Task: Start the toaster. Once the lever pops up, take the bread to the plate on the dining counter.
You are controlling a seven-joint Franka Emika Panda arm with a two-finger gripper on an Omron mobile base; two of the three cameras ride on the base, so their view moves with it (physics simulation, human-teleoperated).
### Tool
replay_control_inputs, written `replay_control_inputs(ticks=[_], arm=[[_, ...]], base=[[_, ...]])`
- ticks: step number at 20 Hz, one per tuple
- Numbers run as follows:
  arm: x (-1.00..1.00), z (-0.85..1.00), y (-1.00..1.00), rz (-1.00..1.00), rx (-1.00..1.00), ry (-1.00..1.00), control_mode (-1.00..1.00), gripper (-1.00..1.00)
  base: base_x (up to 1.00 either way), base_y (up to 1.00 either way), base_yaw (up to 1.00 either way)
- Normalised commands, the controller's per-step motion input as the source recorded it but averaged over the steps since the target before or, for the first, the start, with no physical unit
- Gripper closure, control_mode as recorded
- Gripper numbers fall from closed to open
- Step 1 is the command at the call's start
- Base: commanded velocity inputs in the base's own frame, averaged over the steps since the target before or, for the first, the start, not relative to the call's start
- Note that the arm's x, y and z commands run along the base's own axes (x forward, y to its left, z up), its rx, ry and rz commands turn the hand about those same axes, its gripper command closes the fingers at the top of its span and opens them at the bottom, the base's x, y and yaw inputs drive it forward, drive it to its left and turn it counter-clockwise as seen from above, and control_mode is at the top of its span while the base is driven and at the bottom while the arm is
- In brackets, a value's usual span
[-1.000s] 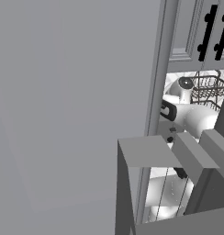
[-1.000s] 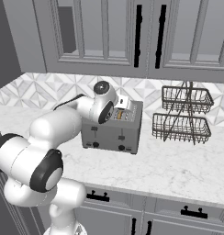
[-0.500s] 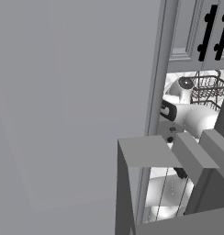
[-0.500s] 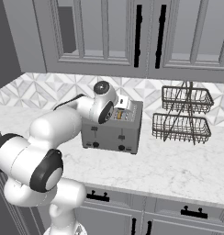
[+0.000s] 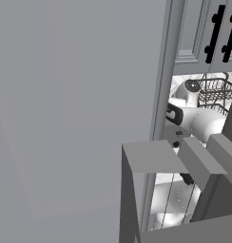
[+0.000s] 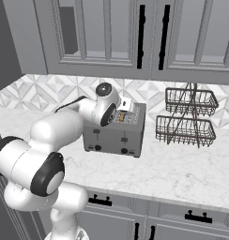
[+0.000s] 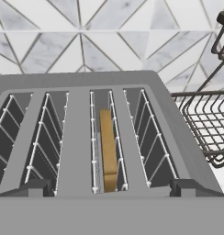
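Observation:
A grey toaster [image 6: 115, 135] with several slots stands on the marble counter against the tiled wall. The bread [image 7: 108, 153], a tan slice, stands on edge deep in one of the toaster's [image 7: 81, 92] middle slots. My gripper [image 6: 126, 107] hovers just above the toaster's top, pointing down into the slots. In the hand view my gripper [image 7: 113, 187] is open, its dark fingertips [image 7: 40, 186] spread wide on either side of the bread's slot with nothing between them. The plate and the dining counter are out of view.
A two-tier black wire basket [image 6: 187, 117] stands on the counter right of the toaster, and its rim [image 7: 205, 124] is close by in the hand view. Grey cabinets [image 6: 149, 37] hang above. A grey cabinet side [image 5: 75, 109] blocks most of the left base view.

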Motion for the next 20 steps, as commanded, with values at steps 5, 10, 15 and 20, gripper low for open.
replay_control_inputs(ticks=[5, 10, 15, 20], arm=[[0.0, 0.0, 0.0, 0.0, 0.0, 0.0, -1.0, -1.0], [0.0, 0.0, 0.0, 0.0, 0.0, 0.0, -1.0, -1.0], [0.0, 0.0, 0.0, 0.0, 0.0, 0.0, -1.0, -1.0], [0.0, 0.0, 0.0, 0.0, 0.0, 0.0, -1.0, -1.0]], base=[[0.0, 0.0, 0.0], [0.0, 0.0, 0.0], [0.0, 0.0, 0.0], [0.0, 0.0, 0.0]])
